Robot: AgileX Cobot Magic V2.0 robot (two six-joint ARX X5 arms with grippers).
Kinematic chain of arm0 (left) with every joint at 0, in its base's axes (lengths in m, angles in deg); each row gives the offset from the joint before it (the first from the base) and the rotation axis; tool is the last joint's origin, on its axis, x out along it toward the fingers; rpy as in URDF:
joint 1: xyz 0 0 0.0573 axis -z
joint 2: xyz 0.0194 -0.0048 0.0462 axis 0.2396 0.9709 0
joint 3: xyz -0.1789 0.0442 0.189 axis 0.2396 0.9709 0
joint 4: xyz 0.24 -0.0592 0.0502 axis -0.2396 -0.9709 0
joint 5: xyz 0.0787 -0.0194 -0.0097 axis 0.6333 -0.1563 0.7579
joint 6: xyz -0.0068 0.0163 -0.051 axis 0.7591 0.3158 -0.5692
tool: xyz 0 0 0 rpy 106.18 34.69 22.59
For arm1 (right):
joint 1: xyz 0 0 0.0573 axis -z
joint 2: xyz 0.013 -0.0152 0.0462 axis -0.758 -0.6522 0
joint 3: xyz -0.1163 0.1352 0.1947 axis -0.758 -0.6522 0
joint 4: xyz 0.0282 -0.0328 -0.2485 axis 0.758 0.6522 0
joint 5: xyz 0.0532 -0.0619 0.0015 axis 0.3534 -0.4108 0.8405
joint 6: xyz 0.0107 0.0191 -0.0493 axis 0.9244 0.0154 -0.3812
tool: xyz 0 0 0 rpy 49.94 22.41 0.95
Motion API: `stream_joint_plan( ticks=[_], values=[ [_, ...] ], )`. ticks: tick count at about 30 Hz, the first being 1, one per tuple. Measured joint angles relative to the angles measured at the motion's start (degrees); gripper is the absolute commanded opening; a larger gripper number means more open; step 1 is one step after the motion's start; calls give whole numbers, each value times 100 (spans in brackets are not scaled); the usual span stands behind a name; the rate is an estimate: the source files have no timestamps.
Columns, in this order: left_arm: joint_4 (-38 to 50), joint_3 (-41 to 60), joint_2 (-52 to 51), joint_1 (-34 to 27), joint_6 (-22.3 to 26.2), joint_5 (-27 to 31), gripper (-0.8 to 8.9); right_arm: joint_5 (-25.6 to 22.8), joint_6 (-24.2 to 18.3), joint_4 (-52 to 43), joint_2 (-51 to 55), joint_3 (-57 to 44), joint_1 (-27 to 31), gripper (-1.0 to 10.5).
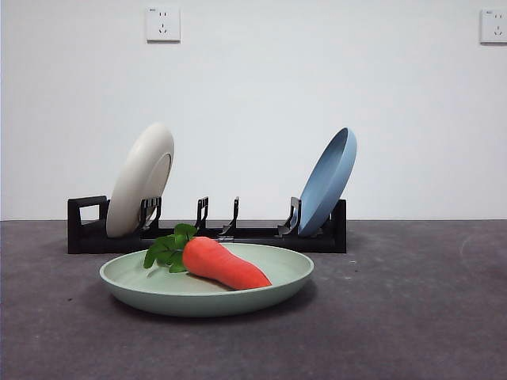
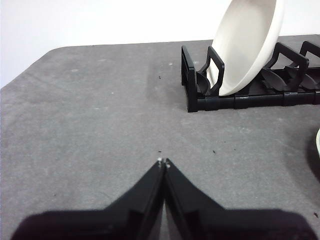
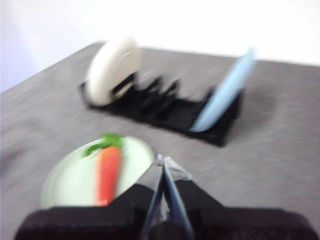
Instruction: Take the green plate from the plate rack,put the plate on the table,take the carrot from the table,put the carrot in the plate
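Both grippers are closed and holding nothing: the left gripper is waiting over bare table, and the right gripper is moving high up near the plate. On the table, the rack is holding a white plate and a blue plate. In front, the green plate is lying flat. The carrot is resting inside it. The job looks done, so pulling away high and slow, without bumping the plate, seems best.

You've got three plates: one green plate, one cream-white plate, one light blue plate. One carrot. One plate rack. Two wall sockets, upper left and upper right.
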Motion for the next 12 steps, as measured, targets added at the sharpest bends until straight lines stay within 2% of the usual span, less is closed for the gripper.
stream_joint_plan(
  ticks=[5, 12],
  values=[
    [0, 0, 0, 0, 0, 0, -3, 2, -13, -1189, 887, -1421, 697, 3],
    [0, 0, 0, 0, 0, 0, -3, -24, -15, -1550, 1770, -2433, 1102, 2]
  ],
)
